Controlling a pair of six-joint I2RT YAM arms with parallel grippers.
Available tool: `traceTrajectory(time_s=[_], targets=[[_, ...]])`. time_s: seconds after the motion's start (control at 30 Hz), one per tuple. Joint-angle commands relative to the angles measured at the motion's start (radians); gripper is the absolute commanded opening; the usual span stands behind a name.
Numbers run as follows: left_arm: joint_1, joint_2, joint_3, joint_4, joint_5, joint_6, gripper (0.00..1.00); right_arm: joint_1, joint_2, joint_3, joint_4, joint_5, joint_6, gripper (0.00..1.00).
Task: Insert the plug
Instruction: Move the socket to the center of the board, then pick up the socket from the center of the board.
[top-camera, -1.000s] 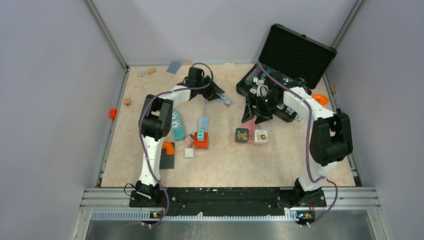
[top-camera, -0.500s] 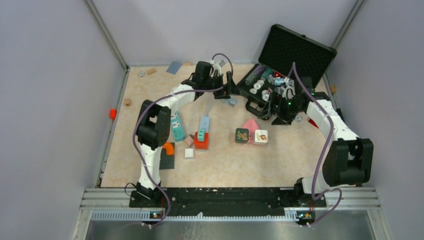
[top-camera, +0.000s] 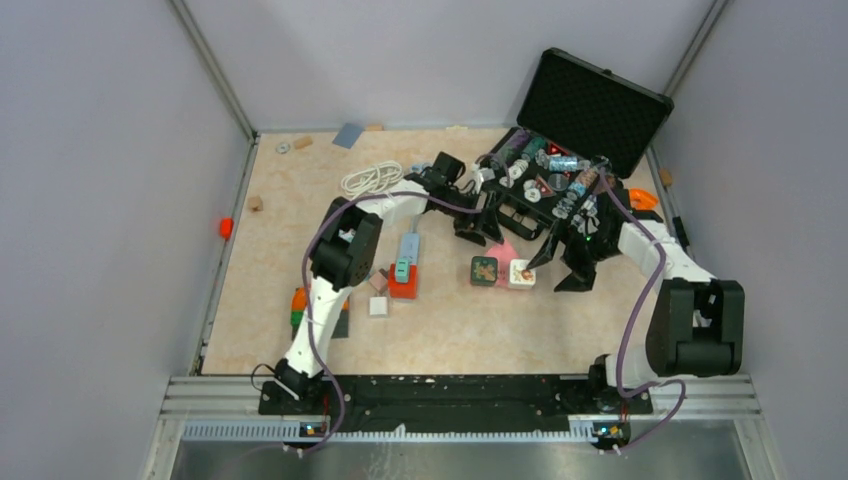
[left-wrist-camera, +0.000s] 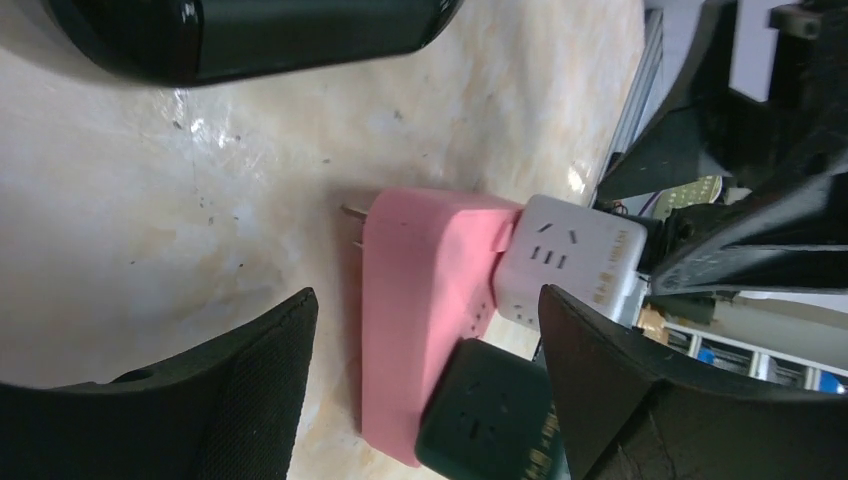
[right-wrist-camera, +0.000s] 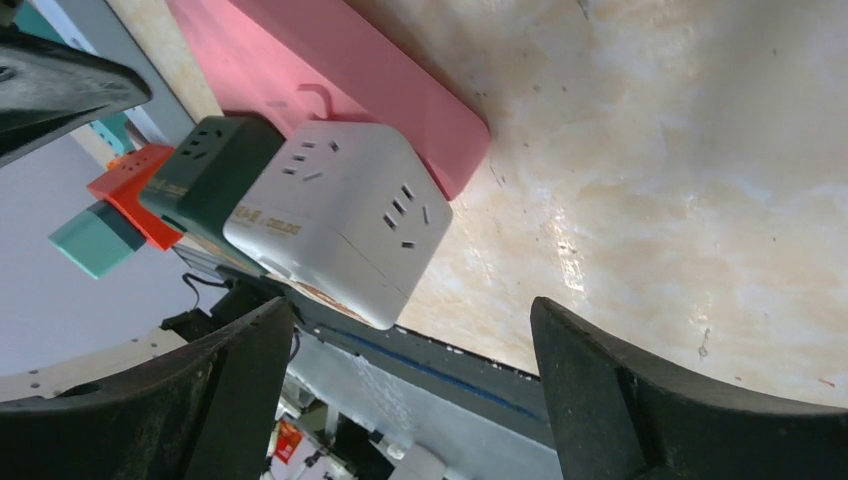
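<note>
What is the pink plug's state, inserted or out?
Out. The pink plug lies flat on the table, its prongs bare, pointing away from the white socket cube.

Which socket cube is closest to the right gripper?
The white cube. It sits beside the dark green cube, on the right arm's side, and the open right gripper hovers next to it.

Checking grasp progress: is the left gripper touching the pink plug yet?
Apart. Left wrist view: left gripper open astride the pink plug; bare table separates one finger, the dark green cube the other.
</note>
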Motion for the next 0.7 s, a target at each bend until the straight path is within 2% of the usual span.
traceTrajectory(time_s=[0.0,0.13,0.23,0.33,0.5,0.53,0.67], targets=[[-0.035,0.041,0.06,-0.039,0.008,0.055,0.81,-0.012,-0.046,-0.001,-0.004,0.008,0.023,0.86],[-0.054,0.086,0.093,0.017,0.065,-0.007,0.77,-0.013,-0.048,0.025,-0.026,0.009,0.004,0.86],[-0.068,0.097,0.107,0.026,0.091,-0.009,0.67,-0.014,-0.042,0.05,-0.039,0.014,-0.01,0.86],[-0.069,0.096,0.093,0.041,0.105,-0.03,0.45,-0.015,-0.032,0.089,-0.051,0.022,-0.028,0.86],[-0.067,0.079,0.063,0.106,0.127,-0.099,0.03,-0.015,0.0,0.15,-0.061,0.018,-0.05,0.86],[-0.065,0.069,0.05,0.134,0.131,-0.128,0.0,-0.014,0.006,0.161,-0.061,0.011,-0.056,0.86],[-0.047,0.005,-0.013,0.3,0.101,-0.261,0.0,-0.014,0.024,0.19,-0.047,-0.029,-0.069,0.86]])
